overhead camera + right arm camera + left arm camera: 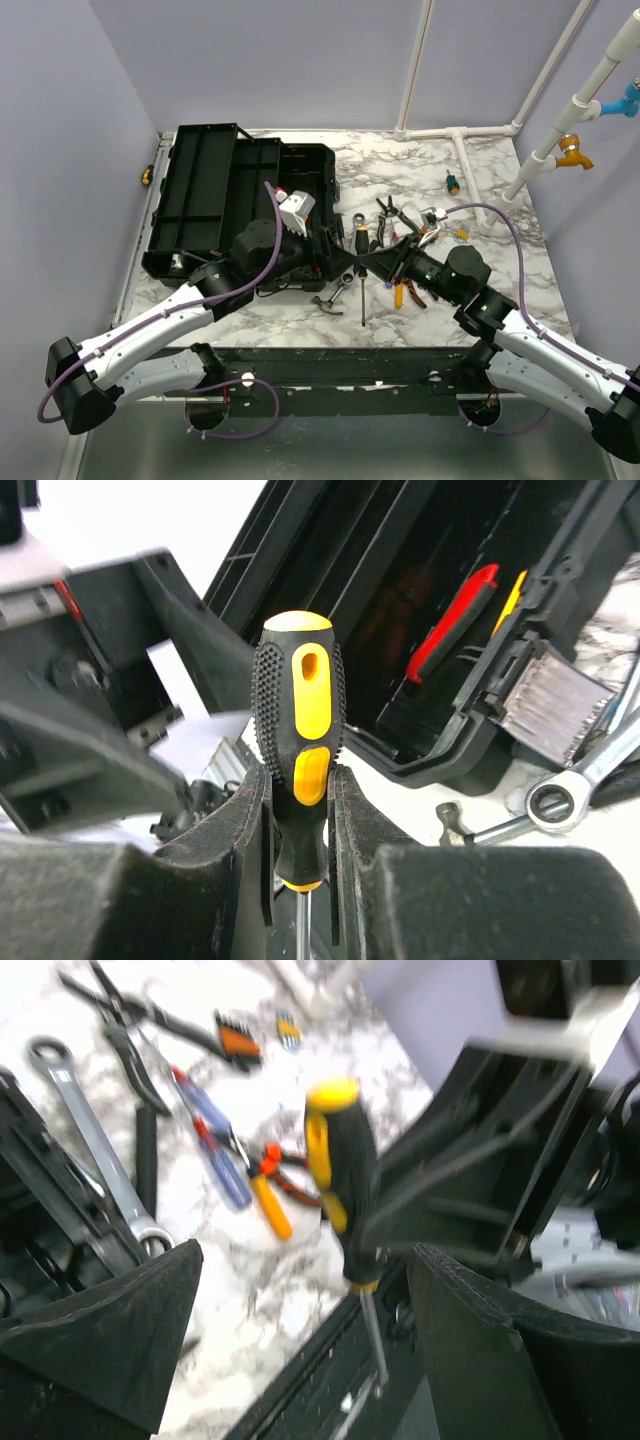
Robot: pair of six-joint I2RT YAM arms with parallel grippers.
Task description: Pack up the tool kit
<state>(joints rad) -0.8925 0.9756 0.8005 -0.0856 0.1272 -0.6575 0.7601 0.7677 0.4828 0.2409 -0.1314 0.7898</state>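
The black tool case point(235, 190) lies open at the back left, and its tray shows in the right wrist view point(430, 630) with a red item point(452, 620) inside. My right gripper point(300, 820) is shut on the lower handle of a black-and-yellow screwdriver point(297, 710). It holds the screwdriver point(361, 240) above the table centre, with the left gripper just beside it. My left gripper point(300, 1340) is open. Its fingers point(110, 1330) stand close to the screwdriver's handle point(340, 1170), without touching. The left gripper point(330, 255) sits by the case's front corner.
Loose tools lie on the marble top: a wrench point(95, 1140), blue-handled screwdrivers point(215, 1150), orange pliers point(403, 293), a hammer point(325, 302), black pliers point(388, 210) and a green screwdriver point(452, 182). White pipes point(470, 170) stand at the back right.
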